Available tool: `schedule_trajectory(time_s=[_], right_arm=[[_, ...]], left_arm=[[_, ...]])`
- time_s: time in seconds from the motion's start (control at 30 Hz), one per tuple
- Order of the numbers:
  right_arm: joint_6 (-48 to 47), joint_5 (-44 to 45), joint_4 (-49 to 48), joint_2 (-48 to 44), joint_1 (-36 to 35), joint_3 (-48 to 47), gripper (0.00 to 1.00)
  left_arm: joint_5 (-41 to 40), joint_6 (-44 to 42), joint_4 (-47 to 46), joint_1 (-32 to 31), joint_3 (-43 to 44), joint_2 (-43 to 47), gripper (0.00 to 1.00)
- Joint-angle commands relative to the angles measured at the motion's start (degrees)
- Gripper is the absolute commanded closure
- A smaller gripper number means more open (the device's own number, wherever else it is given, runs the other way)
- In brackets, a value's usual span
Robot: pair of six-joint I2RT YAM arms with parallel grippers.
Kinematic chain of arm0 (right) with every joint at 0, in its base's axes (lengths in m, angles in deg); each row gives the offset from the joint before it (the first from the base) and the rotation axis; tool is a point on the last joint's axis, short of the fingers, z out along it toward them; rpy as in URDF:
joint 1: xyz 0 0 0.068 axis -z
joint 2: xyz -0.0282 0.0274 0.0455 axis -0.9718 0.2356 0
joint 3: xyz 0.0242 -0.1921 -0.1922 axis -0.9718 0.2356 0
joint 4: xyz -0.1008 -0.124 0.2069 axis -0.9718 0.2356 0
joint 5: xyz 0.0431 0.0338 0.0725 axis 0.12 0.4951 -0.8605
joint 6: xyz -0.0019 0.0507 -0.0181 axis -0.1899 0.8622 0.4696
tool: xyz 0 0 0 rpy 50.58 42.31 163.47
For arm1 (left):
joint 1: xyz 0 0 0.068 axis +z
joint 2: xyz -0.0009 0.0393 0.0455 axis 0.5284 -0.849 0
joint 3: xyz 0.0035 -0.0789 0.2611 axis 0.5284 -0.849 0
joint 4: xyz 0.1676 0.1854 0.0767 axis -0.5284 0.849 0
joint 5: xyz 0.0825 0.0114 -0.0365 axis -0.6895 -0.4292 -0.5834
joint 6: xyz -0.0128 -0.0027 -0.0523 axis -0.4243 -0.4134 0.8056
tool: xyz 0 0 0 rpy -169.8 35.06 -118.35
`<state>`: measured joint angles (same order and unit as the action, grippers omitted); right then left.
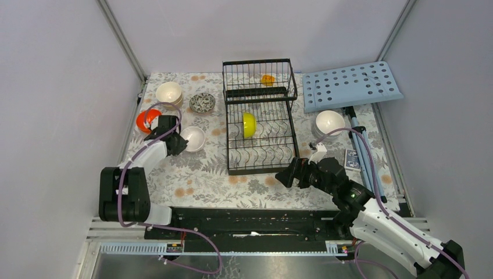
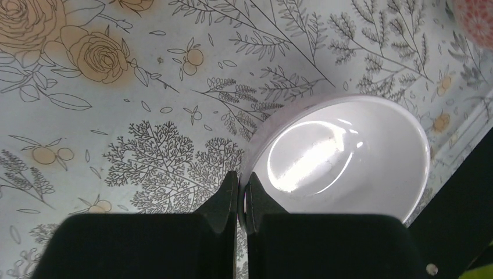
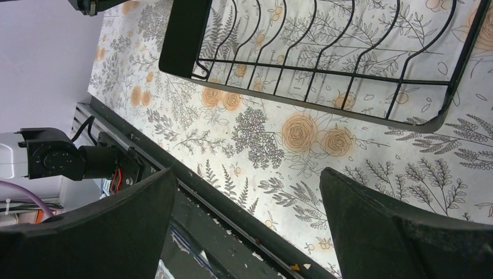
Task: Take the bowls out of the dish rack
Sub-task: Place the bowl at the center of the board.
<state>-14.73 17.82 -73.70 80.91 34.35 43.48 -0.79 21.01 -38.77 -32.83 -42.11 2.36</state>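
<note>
The black wire dish rack [image 1: 258, 152] stands mid-table. A yellow-green bowl [image 1: 249, 124] stands on edge in its tines, and an orange bowl [image 1: 267, 79] lies in its raised basket. My left gripper [image 1: 177, 144] is shut on the near rim of a white bowl [image 1: 195, 138], left of the rack. In the left wrist view the fingers [image 2: 241, 186] pinch the rim of this white bowl [image 2: 349, 157], one inside and one outside. My right gripper [image 1: 285, 176] is open and empty at the rack's front right corner. In the right wrist view the gripper [image 3: 247, 174] hangs over the table's near edge, with the rack [image 3: 314, 99] ahead.
On the left stand stacked white bowls [image 1: 169, 93], a dark-patterned bowl [image 1: 202, 102] and an orange bowl [image 1: 146, 120]. A white bowl [image 1: 329, 122], a light-blue perforated board [image 1: 352, 86] and a small blue card [image 1: 352, 158] lie on the right. Walls enclose the table.
</note>
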Motion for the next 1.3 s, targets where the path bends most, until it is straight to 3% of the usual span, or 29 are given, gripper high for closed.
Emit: schedule_trajectory(time_s=[0.0,0.27,0.57,0.87,1.03,1.13,1.27], right_arm=[[1.0,2.1,-2.7,-1.3,-0.4,0.5,0.0],[1.7,2.1,-4.0,-1.7,-0.5,2.6,0.0],[1.6,0.8,-5.0,0.4,-0.5,2.4,0.0],[1.4,1.0,-3.4,-1.0,-0.5,1.8,0.0],[1.1,1.2,-2.5,-1.0,-0.4,1.3,0.0],[0.7,1.0,-2.2,-0.8,-0.4,0.6,0.0],[0.2,0.2,-2.1,-0.2,-0.4,-0.9,0.0]], left_arm=[[-2.1,7.6,-2.9,0.6,3.1,-2.0,1.0],[-7.4,15.4,-0.8,0.6,0.3,0.1,1.0],[-7.8,16.6,-0.7,0.6,-0.5,0.9,1.0],[-6.6,16.1,-1.6,0.6,-1.9,0.4,0.9],[-5.5,16.5,-2.2,0.6,-2.8,1.3,0.72],[-3.8,16.2,-2.4,0.6,-3.1,2.2,0.69],[-0.7,16.0,-2.2,0.6,-4.0,7.9,0.47]])
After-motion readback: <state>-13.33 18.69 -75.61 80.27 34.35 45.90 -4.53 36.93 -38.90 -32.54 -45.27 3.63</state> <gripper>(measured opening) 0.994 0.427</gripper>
